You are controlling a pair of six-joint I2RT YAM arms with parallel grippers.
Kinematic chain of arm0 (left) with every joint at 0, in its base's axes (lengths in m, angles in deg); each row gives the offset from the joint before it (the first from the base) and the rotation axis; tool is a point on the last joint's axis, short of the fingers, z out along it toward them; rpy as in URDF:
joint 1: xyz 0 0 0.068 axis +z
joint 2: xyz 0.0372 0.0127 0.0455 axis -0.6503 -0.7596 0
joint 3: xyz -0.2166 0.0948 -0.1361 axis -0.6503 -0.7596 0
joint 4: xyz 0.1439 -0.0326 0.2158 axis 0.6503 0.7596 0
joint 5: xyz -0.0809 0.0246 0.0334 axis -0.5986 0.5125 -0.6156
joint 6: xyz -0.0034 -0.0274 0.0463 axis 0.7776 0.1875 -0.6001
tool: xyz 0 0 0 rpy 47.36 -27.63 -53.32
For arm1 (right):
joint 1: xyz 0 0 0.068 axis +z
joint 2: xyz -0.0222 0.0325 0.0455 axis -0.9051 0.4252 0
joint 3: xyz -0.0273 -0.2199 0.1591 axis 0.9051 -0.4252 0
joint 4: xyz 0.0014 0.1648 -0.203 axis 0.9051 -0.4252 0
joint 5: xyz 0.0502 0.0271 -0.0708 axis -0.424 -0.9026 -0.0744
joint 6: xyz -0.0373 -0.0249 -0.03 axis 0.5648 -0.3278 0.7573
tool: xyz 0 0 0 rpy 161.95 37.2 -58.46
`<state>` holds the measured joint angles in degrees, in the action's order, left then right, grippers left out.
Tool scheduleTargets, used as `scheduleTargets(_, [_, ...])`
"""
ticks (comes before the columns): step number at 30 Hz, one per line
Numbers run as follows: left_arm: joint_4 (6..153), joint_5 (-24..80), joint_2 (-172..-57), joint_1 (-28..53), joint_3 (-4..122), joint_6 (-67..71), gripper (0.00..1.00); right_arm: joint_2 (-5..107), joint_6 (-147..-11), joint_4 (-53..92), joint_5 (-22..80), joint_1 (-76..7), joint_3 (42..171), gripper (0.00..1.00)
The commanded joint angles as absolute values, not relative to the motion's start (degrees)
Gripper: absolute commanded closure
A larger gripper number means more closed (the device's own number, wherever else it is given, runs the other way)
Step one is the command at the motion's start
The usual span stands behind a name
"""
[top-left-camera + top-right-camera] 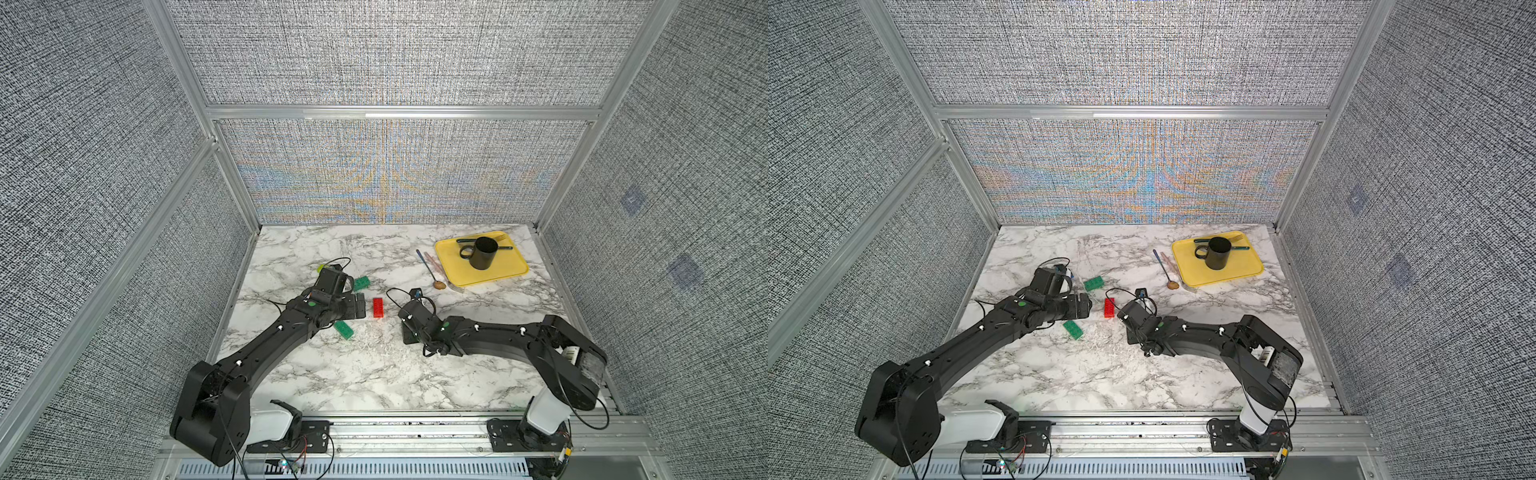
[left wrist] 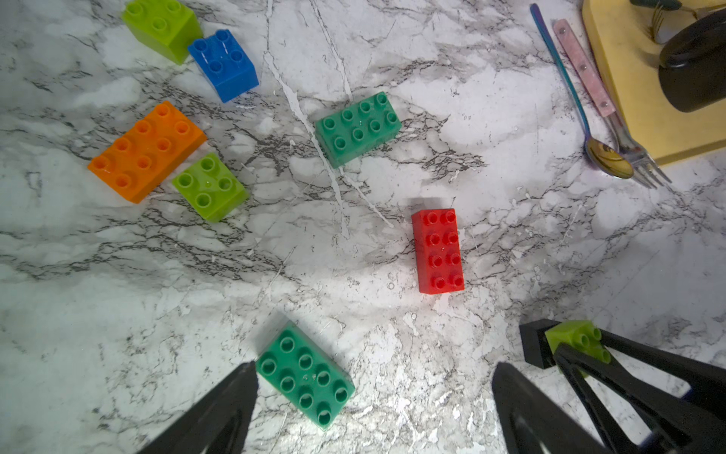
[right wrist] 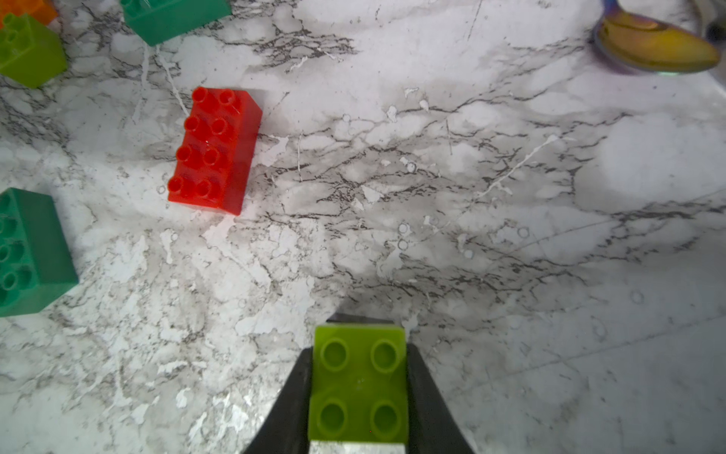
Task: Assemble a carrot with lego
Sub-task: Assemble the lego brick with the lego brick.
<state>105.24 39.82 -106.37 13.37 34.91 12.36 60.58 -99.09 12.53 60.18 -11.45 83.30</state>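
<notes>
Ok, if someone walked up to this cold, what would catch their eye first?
Probably the red brick, vivid against the marble table near its middle. Next comes the right claw, shut on a lime brick close to the red one. Then the yellow tray in the far right corner, with a black mug standing on it.

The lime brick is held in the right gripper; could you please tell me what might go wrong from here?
1. The right gripper pinches the lime brick only by its side walls; pressing it onto another brick could twist it loose.
2. The open left gripper has one finger right beside a skewed green brick, so descending could shove it.
3. Both grippers sit close to the red brick and might collide.
</notes>
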Motion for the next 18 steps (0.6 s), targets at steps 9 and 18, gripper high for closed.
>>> scheduleTargets(9, [104.10,39.61,-106.90,13.39,34.92,12.01,0.04,61.86,-100.46,11.74,61.67,-10.71,83.62,0.75])
scheduleTargets(18, [104.10,39.76,-107.13,13.39,34.84,11.95,0.03,62.46,-102.12,10.50,62.30,-9.86,82.85,0.75])
